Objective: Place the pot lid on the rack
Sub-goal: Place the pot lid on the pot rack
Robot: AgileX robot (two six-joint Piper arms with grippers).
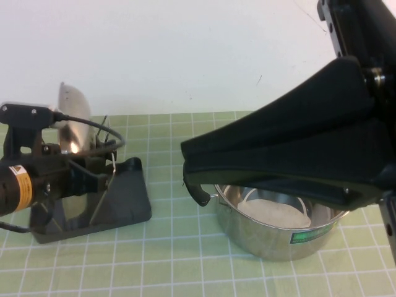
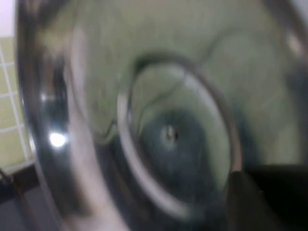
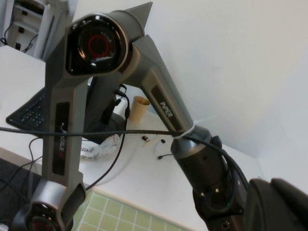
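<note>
Left gripper [image 1: 93, 176] of mine sits low at the table's left side, directly over the rack [image 1: 127, 201], with its orange-labelled wrist section reaching in from the left edge. Whether its fingers are closed on anything cannot be told from the high view, since the wrist body and the lid hide them.

Pot lid [image 1: 73, 117]: standing on edge in the rack, its shiny steel dome rising above my left wrist and leaning among the thin wire loops [image 1: 106, 133]. In the left wrist view the lid [image 2: 144, 125] fills nearly the whole field, a blurred mirror surface with a bright ring and a dark centre.

Rack: a dark grey tray resting on the green grid mat [image 1: 185, 260], left of centre.

Steel pot [image 1: 275, 226]: open, on the mat at the right, well apart from the rack, with one black handle [image 1: 199, 195] turned toward it.

Right arm [image 1: 297, 148]: held high, its black cover spanning the space above the pot. My right gripper is visible in the high view; the right wrist camera faces up and away at another Piper arm [image 3: 159, 101] and a white wall.
</note>
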